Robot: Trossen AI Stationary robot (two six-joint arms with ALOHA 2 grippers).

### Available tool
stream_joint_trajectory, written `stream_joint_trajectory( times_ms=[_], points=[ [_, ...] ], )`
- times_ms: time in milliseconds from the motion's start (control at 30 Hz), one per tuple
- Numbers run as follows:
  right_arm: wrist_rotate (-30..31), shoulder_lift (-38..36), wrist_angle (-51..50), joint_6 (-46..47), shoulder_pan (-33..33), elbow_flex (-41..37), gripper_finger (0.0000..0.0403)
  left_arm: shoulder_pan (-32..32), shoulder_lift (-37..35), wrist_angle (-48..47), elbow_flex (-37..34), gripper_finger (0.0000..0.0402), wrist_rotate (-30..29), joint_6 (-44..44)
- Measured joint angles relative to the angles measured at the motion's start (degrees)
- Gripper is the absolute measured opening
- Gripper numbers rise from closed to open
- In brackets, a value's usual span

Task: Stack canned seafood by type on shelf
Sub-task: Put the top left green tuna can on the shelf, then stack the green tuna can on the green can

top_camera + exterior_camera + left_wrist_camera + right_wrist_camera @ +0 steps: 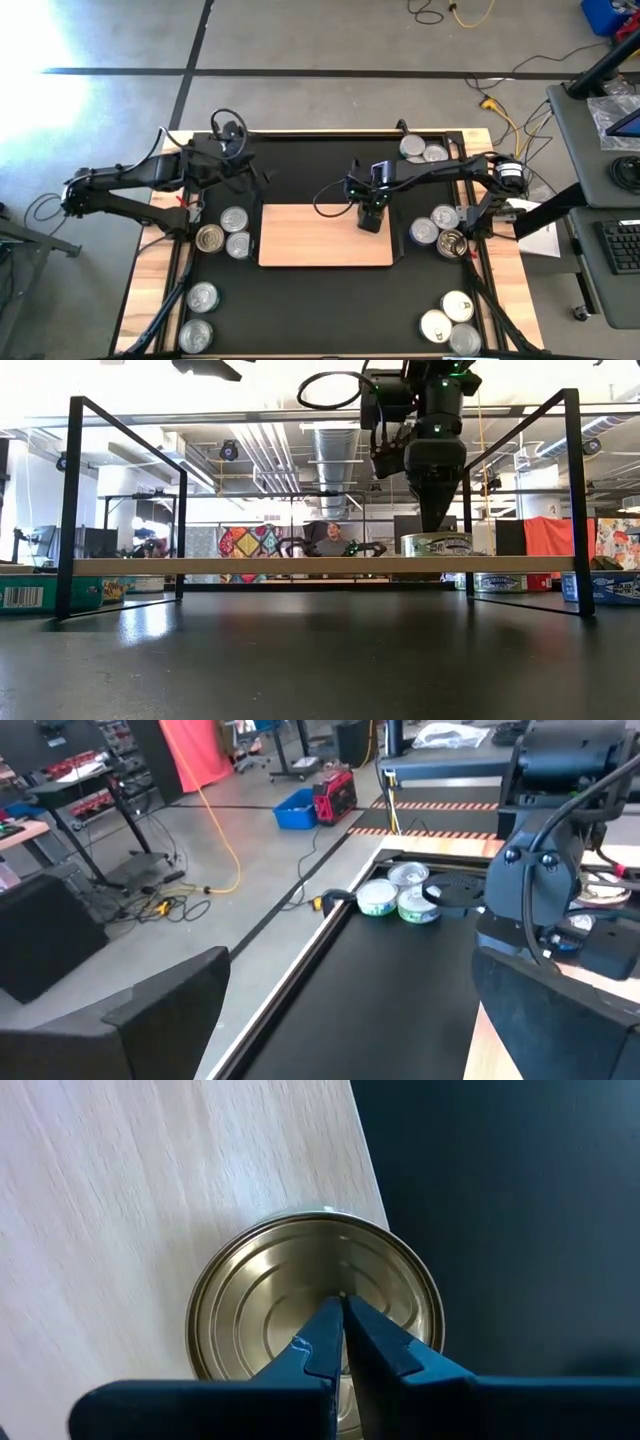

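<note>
The right claw [343,1312], pressed together, hangs point-down over a gold-topped can [270,1295] standing on the shelf [300,240] near its right edge. The left claw [240,135] waits spread at the surface's far left.

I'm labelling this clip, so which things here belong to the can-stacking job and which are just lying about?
Part of the job:
- shelf
- can on the shelf, under the shut right hand
- loose cans on the mat

Lying about:
- yellow cable on the floor
- keyboard on the side desk
</note>
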Motion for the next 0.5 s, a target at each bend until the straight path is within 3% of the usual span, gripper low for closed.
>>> stream_joint_trajectory(
  times_ms=[233,500],
  points=[
    [-0.15,-0.66,-1.86,0.11,-0.15,7.18,0.0012,0.41,1.23,1.64,0.00,0.0398,0.72,0.41],
    [-0.20,-0.85,-11.56,6.19,-3.34,17.71,0.0012,9.54,3.46,3.22,0.00,0.0388,14.60,-2.74]
  ],
)
